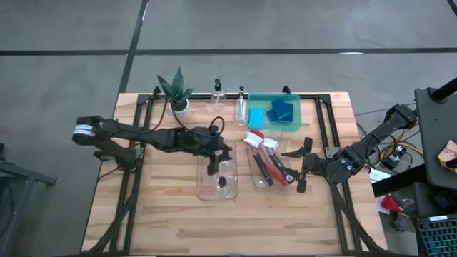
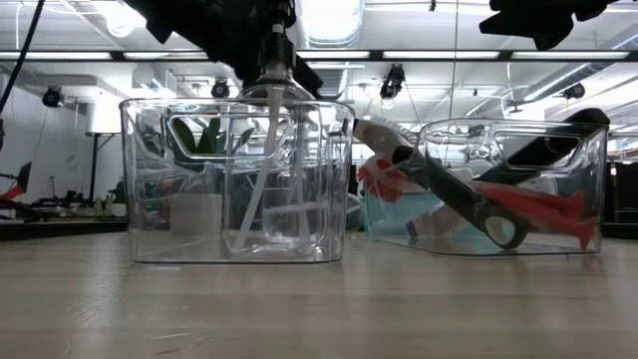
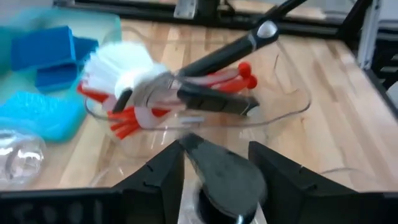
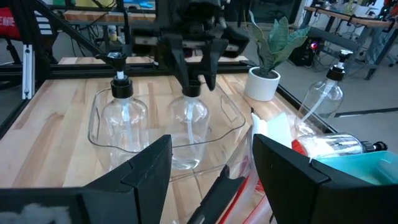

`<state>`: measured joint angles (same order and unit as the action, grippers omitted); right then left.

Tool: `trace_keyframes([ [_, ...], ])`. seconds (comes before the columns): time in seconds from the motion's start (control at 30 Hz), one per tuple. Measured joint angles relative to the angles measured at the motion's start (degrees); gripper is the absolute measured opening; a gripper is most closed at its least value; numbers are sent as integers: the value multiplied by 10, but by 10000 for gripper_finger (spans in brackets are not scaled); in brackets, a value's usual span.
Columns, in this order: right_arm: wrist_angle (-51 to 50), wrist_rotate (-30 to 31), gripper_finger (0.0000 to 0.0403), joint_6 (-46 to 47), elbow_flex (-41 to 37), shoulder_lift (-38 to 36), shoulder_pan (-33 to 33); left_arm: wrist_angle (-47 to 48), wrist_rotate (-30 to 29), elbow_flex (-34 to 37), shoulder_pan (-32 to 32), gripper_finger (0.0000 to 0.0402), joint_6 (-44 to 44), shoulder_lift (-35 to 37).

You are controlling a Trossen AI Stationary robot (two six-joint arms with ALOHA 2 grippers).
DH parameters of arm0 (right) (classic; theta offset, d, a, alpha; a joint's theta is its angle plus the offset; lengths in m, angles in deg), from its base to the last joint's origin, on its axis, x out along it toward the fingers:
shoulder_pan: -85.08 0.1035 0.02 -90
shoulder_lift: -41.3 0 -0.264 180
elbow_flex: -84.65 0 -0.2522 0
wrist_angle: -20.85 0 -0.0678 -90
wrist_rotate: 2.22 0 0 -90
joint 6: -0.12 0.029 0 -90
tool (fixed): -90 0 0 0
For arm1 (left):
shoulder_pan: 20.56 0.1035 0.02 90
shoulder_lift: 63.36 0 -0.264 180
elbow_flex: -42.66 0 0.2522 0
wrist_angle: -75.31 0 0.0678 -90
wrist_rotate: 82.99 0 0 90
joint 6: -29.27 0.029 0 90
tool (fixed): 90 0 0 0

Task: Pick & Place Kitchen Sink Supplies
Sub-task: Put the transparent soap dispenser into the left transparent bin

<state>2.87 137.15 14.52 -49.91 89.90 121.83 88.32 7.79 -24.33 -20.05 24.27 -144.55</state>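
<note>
My left gripper [image 1: 214,161] reaches over the left clear bin [image 1: 203,187] and is part open around the top of a clear bottle [image 4: 188,127] that stands upright inside it. A second bottle [image 4: 122,111] stands in the same bin. Two more bottles [image 1: 217,93] [image 1: 241,107] stand near the far edge. Red brushes [image 1: 265,165] and black-handled white-headed brushes [image 3: 134,68] lie in the right clear bin [image 1: 258,182]. Blue sponges [image 1: 280,111] lie in the green tray [image 1: 293,126]. My right gripper [image 1: 300,170] is open at the right bin's right side, touching nothing. My left gripper has the bottle's black pump top [image 4: 191,89] between its two fingers [image 3: 163,177], coming in at a strong slant. The bottle stands upright inside the left bin, its base [image 2: 269,241] on the bin's floor.
A small green plant in a white pot [image 1: 176,94] stands at the far left of the table. A black brush handle [image 2: 553,145] sticks up over the right bin's rim. Bare wood lies along the near edge [image 1: 228,228].
</note>
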Motion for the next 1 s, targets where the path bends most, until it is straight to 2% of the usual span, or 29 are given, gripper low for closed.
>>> trace_keyframes([
  [0.37, 0, 0, 221, 2, 0, 0, 0, -11, -19, -2, 1, 248, 11, 45],
  [0.47, 0, 0, 221, 2, 0, 0, 0, -14, -64, -5, 2, 263, 33, 68],
  [0.57, 0, 0, 221, 1, 0, 0, 0, -15, -138, -5, 15, 266, 50, 90],
  [0.63, 0, 0, 221, 1, 0, 0, 0, -12, -153, -5, 36, 265, 51, 102],
  [0.8, 0, 0, 221, 0, 0, 0, 0, -9, -141, -5, 122, 264, 16, 109],
  [1.0, 0, 0, 221, 2, 0, 0, 0, -10, -93, -4, 220, 264, 3, 82],
])
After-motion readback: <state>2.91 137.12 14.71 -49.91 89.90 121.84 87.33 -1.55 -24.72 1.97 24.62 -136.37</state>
